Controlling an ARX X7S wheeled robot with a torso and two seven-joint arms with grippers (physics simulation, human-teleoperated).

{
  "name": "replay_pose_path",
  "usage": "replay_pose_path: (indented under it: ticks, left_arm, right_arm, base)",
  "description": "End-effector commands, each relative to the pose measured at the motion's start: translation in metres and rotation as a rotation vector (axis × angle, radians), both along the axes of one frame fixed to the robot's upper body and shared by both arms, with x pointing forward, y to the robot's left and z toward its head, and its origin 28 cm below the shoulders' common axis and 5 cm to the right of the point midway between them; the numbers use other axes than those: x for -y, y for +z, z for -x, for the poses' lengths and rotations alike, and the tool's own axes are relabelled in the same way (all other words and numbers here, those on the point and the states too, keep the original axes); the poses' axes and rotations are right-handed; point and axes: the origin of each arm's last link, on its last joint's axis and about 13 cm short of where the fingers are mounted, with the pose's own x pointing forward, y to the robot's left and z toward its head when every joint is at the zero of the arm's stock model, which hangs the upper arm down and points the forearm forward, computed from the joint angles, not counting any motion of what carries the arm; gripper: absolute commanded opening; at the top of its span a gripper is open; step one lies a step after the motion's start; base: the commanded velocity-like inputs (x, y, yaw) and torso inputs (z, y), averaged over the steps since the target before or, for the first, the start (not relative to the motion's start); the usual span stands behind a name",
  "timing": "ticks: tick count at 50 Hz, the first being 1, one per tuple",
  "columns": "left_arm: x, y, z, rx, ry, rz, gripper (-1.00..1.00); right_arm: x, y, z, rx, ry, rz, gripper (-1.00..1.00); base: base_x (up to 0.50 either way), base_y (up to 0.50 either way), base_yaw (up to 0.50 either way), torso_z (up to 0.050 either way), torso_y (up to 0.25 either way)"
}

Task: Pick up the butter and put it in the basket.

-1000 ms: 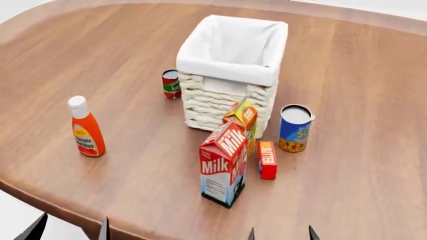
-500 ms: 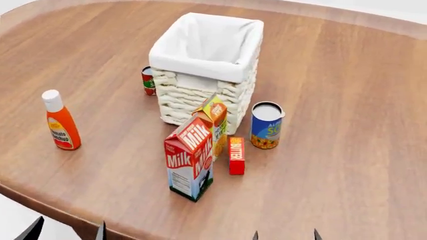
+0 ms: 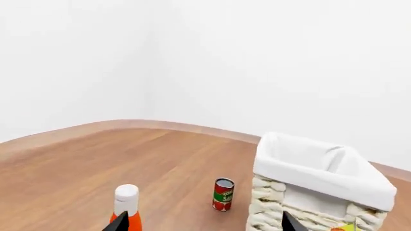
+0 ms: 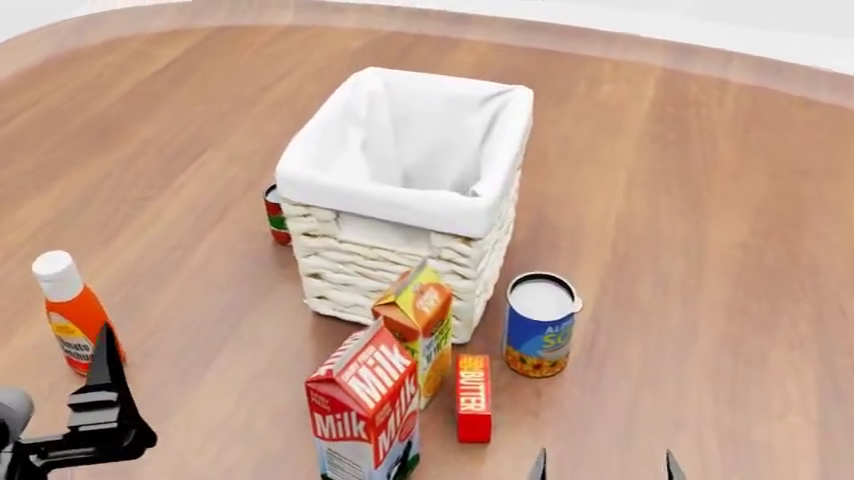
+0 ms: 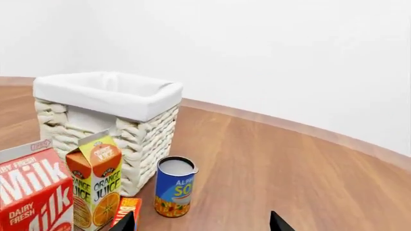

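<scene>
- The butter (image 4: 474, 397) is a slim red box lying flat on the wooden counter (image 4: 694, 200); white capitals along its top read "BUTTER". It lies in front of the basket (image 4: 400, 190), between the juice carton (image 4: 418, 325) and the blue can (image 4: 539, 325), apart from both.
- The red-and-white carton (image 4: 363, 410) says "Milk" on two faces; the right wrist view adds "DAIRY FRESH".
- The juice carton reads "ORANGE JUICE" in the right wrist view.
- The blue can shows the yellow letters "AL" and "SO"; the rest is turned away.
- The orange bottle (image 4: 74, 315) has a white cap and a yellow label too small to read. The small red can (image 3: 223, 194) beside the basket has illegible lettering.
- The left gripper (image 4: 100, 395) rises beside the orange bottle, touching nothing; its jaws stand wide apart.
- The right gripper (image 4: 603, 466) shows two dark tips at the frame's lower edge, jaws apart and empty, near the butter.
</scene>
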Motion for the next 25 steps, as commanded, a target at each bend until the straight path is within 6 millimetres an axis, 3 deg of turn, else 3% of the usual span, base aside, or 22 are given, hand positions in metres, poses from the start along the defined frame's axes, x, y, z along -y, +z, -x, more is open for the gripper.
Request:
replay_pose_path:
  ticks: [1,10,25]
  left_arm:
    - [-0.0068,0.0126,-0.0016,0.035,0.015,0.006,1.0]
    - [-0.0116,0.0173,-0.0003,0.04,0.028,0.013,1.0]
    - [-0.0093,0.0181,0.0001,0.043,0.024,0.006,1.0]
  right_arm:
    - [0.0014,-0.0014,0.0021,0.0,-0.016,0.002,1.0]
    - [-0.0003,-0.0013,0.0036,-0.007,-0.024,0.014,1.0]
    - [0.0011,0.0017,0.0045,0.019,-0.006,0.012,1.0]
  base:
    - [0.48,0.15,0.0,0.0,0.0]
    - [0.48,0.15,0.0,0.0,0.0]
    - [0.01,0.0,0.0,0.0,0.0]
